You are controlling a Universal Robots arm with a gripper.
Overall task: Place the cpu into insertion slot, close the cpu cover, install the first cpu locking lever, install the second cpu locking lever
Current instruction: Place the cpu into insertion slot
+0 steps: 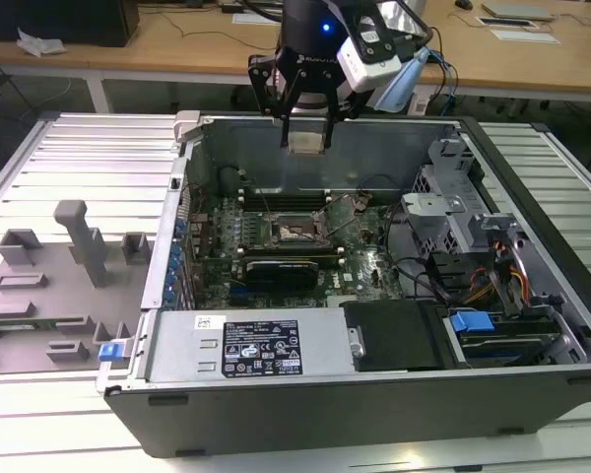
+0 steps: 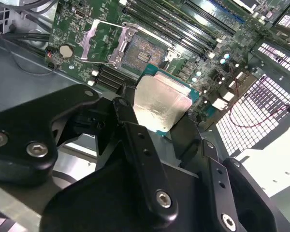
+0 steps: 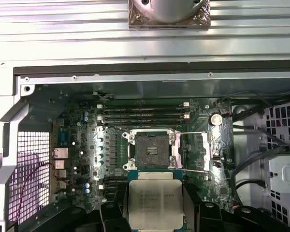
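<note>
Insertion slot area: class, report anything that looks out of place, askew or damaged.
Nothing stands out. The insertion slot lies bare, the cpu cover is swung open beside it, and the gripper holds the cpu above the motherboard.

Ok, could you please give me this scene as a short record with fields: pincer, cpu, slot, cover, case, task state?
pincer: shut on the cpu, in the air above the open case
cpu: held at its edges, metal top showing in both wrist views, apart from the slot
slot: empty, contact field bare
cover: swung open, lying beside the slot
case: on its side, board facing up
task state: cpu not yet placed; cover not yet closed
</note>
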